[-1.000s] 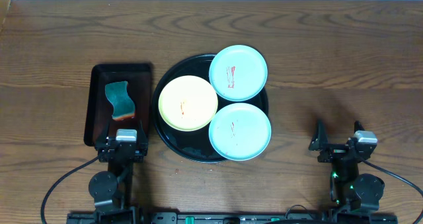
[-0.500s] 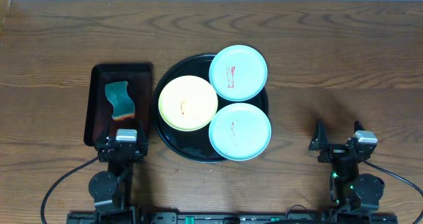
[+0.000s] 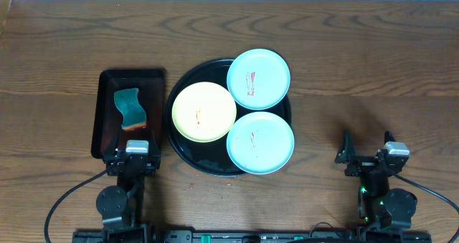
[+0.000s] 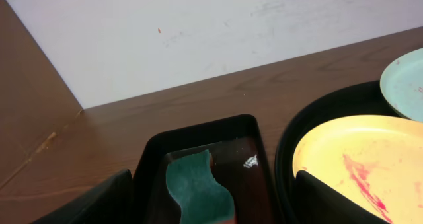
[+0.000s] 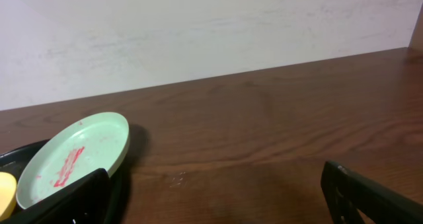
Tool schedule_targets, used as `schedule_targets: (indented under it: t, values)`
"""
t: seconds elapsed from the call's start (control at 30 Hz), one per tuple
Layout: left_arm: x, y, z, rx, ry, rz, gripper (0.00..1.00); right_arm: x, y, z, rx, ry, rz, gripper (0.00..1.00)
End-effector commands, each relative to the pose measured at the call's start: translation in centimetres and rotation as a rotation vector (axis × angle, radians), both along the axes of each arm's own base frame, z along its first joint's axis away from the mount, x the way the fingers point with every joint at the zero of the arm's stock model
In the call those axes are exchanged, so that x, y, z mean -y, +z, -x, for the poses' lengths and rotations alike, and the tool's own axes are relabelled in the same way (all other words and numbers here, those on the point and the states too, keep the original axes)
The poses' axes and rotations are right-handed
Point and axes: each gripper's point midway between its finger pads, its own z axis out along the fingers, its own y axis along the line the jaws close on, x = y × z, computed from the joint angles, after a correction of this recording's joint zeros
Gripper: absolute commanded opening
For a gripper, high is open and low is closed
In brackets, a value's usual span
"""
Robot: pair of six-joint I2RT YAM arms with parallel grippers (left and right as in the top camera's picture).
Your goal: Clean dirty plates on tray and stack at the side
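Nearest the robot, the left gripper and the right gripper are both raised above the table's front edge with jaws spread wide and nothing between them. The left one sits just at the near end of a rectangular dark tray, the right one well apart from everything. Beyond them lies the round black tray, carrying all the plates. The near mint plate comes first, its edge reaching out over the tray's rim. The yellow plate lies to its left in the middle. The far mint plate overhangs the rim at the back and appears tilted in the right wrist view. All three crowd edge to edge, and each has a red smear at its centre. They look light, rigid and smooth, so probably slippery under a finger. The likeliest hold is a pinch on the lip, best where a plate juts past the tray rim and a finger can get underneath. The teal sponge in the rectangular tray looks soft and squashy, and its narrow waist suits a grasp. Counted: three plates (two mint, one yellow), one round tray, one rectangular tray, one sponge, two grippers. No plate is stacked at the side yet.
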Motion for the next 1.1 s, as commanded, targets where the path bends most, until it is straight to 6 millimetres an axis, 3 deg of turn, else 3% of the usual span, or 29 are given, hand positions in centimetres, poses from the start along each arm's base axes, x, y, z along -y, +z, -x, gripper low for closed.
schedule_targets:
  t: [0.0, 0.17, 0.27, 0.37, 0.6, 0.83, 0.93, 1.07]
  values:
    - [0.2, -1.5, 0.1, -0.049, -0.007, 0.010, 0.77, -0.3, -0.1, 0.0, -0.002, 0.011, -0.015, 0.99]
    - [0.2, -1.5, 0.1, -0.049, -0.007, 0.010, 0.77, -0.3, -0.1, 0.0, -0.001, 0.010, -0.014, 0.99]
    - [0.1, -1.2, 0.1, -0.037, -0.011, -0.033, 0.77, -0.3, 1.6, -0.1, 0.067, 0.016, -0.009, 0.99]
    - [0.1, -1.5, 0.1, -0.050, -0.013, -0.038, 0.77, -0.3, 1.5, -0.1, 0.063, 0.012, -0.007, 0.99]
    - [0.9, -1.4, 0.1, -0.046, -0.053, -0.022, 0.77, 1.2, 3.2, 0.0, 0.134, -0.071, 0.017, 0.99]
    - [0.9, -1.3, 0.1, -0.042, -0.055, -0.008, 0.77, 0.0, 3.2, 0.0, 0.131, -0.005, 0.007, 0.99]
    - [0.9, -0.3, 0.1, -0.020, -0.048, 0.051, 0.77, -0.5, 3.5, 0.0, 0.140, 0.027, 0.006, 0.99]
    - [1.0, 2.6, 0.4, 0.026, -0.042, 0.131, 0.77, -1.6, 4.8, 0.3, 0.162, 0.088, 0.004, 0.99]
